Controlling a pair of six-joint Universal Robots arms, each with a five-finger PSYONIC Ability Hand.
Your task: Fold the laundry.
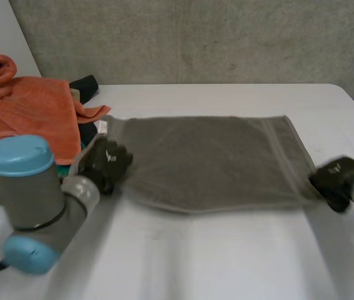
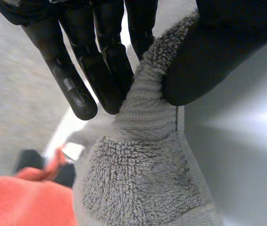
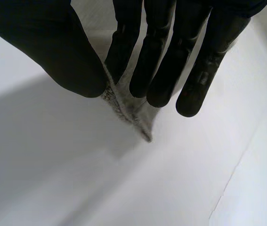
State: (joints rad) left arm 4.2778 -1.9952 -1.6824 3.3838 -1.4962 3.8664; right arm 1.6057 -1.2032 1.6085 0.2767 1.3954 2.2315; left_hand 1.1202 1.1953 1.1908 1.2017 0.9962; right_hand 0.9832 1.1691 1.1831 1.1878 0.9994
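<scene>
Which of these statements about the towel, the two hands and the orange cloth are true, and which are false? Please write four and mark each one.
1. The grey towel lies spread out flat on the white table. True.
2. The left hand is open and hangs clear of the towel. False: it pinches the towel between thumb and fingers, at the towel's end on that arm's side.
3. The right hand pinches the towel at the opposite end, near a corner. True.
4. The orange cloth lies on the middle of the grey towel. False: it lies heaped off the towel, beyond the end that the left hand holds.
</scene>
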